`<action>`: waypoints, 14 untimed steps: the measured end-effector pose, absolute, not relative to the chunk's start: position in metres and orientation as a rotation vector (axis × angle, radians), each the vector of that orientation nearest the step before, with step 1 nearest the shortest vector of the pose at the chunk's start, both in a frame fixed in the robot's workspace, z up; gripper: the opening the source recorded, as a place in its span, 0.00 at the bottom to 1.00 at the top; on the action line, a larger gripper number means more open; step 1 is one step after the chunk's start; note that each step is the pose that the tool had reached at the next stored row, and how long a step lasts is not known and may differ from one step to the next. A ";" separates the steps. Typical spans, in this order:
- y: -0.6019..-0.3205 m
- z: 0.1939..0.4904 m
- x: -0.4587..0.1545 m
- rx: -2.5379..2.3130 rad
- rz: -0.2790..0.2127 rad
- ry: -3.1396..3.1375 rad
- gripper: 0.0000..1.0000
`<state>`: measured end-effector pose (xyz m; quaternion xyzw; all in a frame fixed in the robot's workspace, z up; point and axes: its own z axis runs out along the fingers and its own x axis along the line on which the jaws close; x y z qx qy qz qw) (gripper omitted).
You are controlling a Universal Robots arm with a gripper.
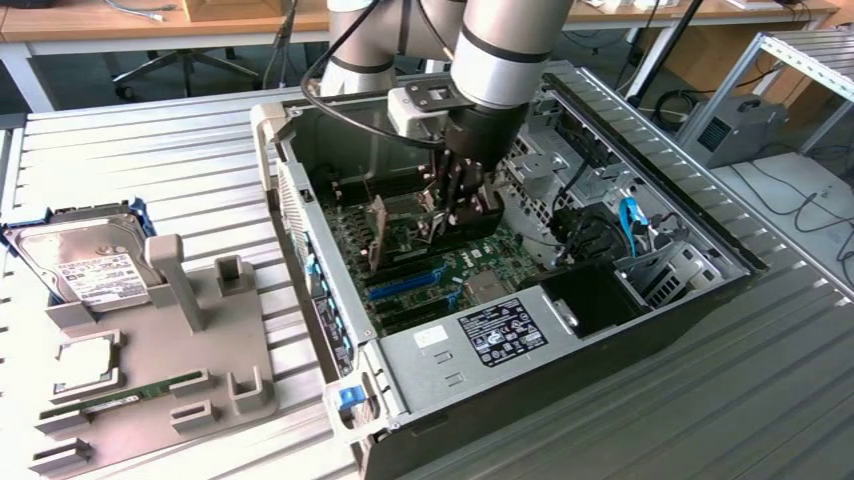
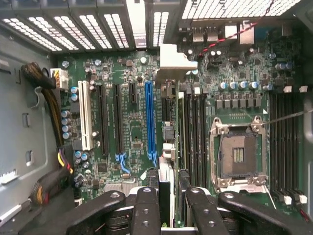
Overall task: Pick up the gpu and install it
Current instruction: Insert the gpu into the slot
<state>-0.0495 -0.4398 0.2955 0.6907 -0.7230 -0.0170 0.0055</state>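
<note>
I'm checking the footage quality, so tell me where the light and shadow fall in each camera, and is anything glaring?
Exterior view: even room light, with a soft shine on the arm's silver tube; the computer case is dim inside, and the gripper hangs in that shade. Wrist view: the vent slots glare white, the motherboard is evenly lit, and the case wall is darker.

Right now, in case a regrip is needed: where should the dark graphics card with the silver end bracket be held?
By its upper edge, from above: the dark graphics card stands on edge over the green motherboard, faces sideways, as the hand pinches it.
</note>
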 end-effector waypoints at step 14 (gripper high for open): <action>-0.441 0.291 -0.063 2.162 -0.053 -2.263 0.26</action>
